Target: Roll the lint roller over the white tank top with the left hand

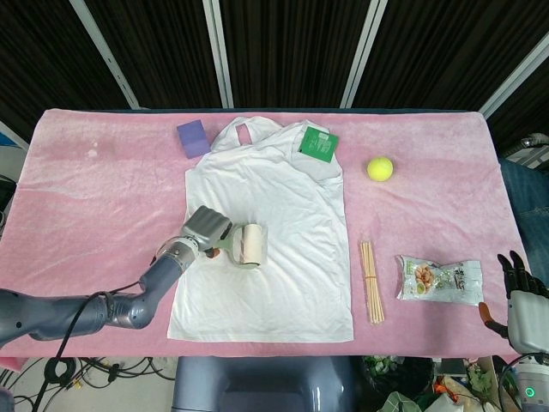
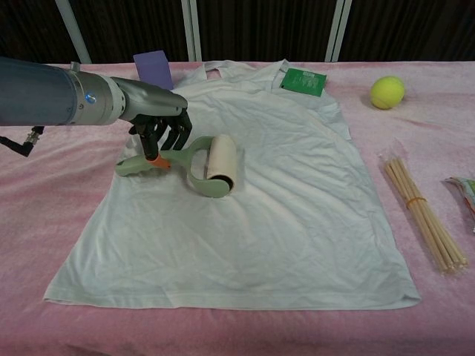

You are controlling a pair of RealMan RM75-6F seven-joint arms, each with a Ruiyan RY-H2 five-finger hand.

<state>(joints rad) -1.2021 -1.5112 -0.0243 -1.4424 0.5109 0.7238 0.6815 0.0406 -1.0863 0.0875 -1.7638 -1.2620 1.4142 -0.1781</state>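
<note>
The white tank top (image 1: 274, 232) (image 2: 274, 193) lies flat on the pink cloth, straps toward the far side. My left hand (image 1: 208, 230) (image 2: 159, 126) grips the green handle of the lint roller (image 1: 246, 245) (image 2: 211, 165). The roller's pale drum rests on the shirt's left-middle part. My right hand (image 1: 521, 296) sits at the table's near right corner, away from the shirt, fingers spread and holding nothing. It is outside the chest view.
A purple block (image 1: 193, 137) and a green packet (image 1: 318, 142) lie near the shirt's straps. A tennis ball (image 1: 380, 168) sits at the right. Wooden sticks (image 1: 371, 280) and a snack bag (image 1: 438, 279) lie right of the shirt.
</note>
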